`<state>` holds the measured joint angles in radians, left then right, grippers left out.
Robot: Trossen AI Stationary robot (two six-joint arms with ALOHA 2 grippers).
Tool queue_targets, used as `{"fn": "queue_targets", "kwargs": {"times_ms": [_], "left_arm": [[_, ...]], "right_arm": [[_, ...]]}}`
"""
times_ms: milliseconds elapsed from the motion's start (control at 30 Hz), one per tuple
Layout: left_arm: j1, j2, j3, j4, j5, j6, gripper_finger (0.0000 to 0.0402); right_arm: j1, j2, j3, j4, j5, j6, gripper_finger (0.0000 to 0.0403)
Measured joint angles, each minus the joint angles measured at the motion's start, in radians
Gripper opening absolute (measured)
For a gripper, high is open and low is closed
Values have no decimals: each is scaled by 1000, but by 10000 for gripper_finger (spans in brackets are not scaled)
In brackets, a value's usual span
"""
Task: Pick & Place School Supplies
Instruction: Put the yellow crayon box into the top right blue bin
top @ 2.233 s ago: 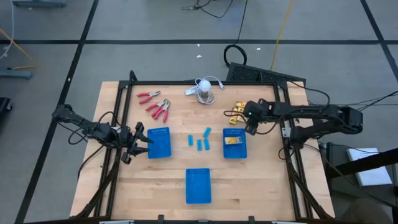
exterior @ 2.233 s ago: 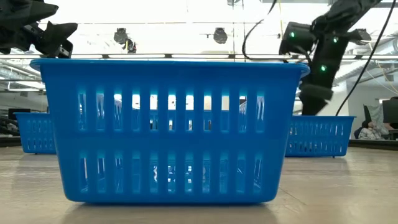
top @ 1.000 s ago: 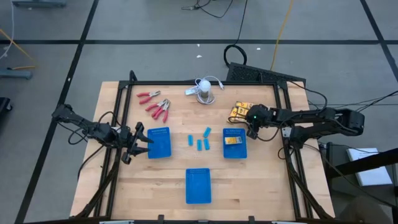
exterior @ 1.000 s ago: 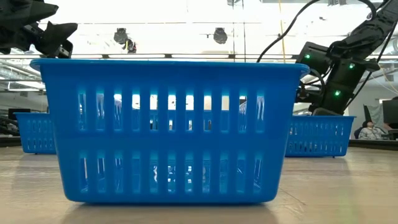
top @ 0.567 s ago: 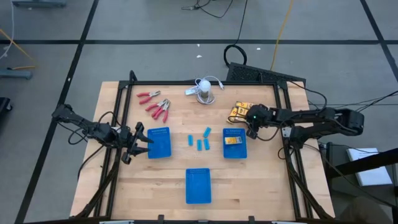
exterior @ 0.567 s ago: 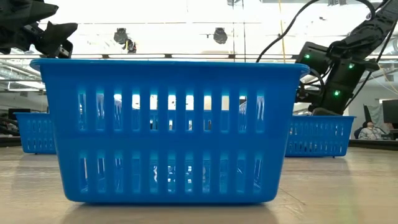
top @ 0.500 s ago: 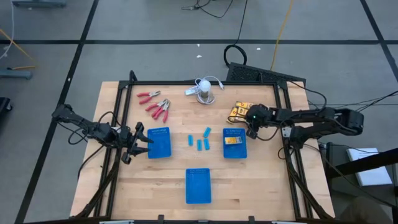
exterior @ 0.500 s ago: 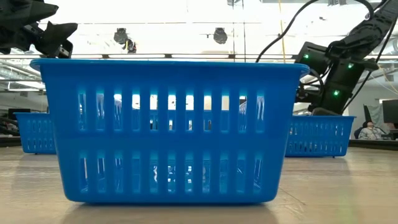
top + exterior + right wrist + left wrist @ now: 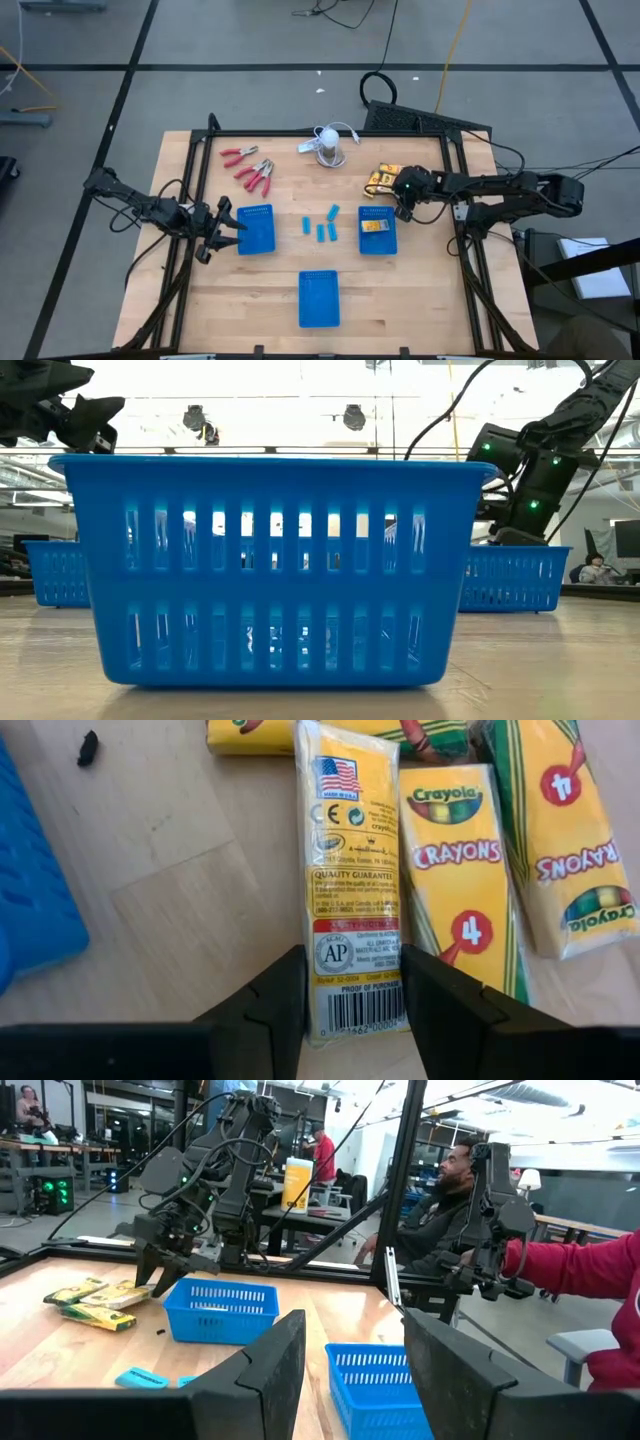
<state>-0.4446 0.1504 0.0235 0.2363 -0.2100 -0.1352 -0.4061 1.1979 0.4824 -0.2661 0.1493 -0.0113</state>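
Several yellow-orange crayon boxes (image 9: pixel 381 176) lie flat on the wood near the table's far right. My right gripper (image 9: pixel 397 189) is low at them and shut on one box (image 9: pixel 349 860). Another yellow box (image 9: pixel 374 227) lies in the right blue tray (image 9: pixel 378 242). Several light-blue blocks (image 9: pixel 322 225) rest mid-table. Red-handled pliers (image 9: pixel 251 171) lie far left. My left gripper (image 9: pixel 350 1370) is open, hovering at the near-left edge of the left blue tray (image 9: pixel 258 229), touching nothing. My right gripper pinches one crayon box between its two fingers at the barcode end (image 9: pixel 350 1005), one finger (image 9: pixel 270 1010) on each long side. The fingers lie along the box's length, coming slanting down from the table's right. The box sits among its neighbours; whether it is lifted, I cannot tell.
A third blue tray (image 9: pixel 319 298) stands near the table's near edge and fills the low view (image 9: pixel 270 570). A white round object with a cable (image 9: pixel 330 146) sits at the far middle. Black frame rails (image 9: pixel 455 215) run along both table sides. People sit beyond the table (image 9: pixel 450 1190).
In the low view my right arm's wrist has dropped a little. Nothing else has visibly moved.
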Motion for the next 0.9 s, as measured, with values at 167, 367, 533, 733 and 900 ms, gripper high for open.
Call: {"fn": "queue_targets", "kwargs": {"times_ms": [167,367,533,733,900], "left_arm": [[0,0,0,0,0,0,173],[1,0,0,0,0,0,173],[1,0,0,0,0,0,173],[1,0,0,0,0,0,173],[1,0,0,0,0,0,173]], "right_arm": [[0,-37,0,1,2,4,141],[0,-162,1,1,2,26,141],[17,-273,1,0,-29,25,141],[99,-349,2,-2,-49,51,141],[166,-357,2,-1,-49,52,141]]}}
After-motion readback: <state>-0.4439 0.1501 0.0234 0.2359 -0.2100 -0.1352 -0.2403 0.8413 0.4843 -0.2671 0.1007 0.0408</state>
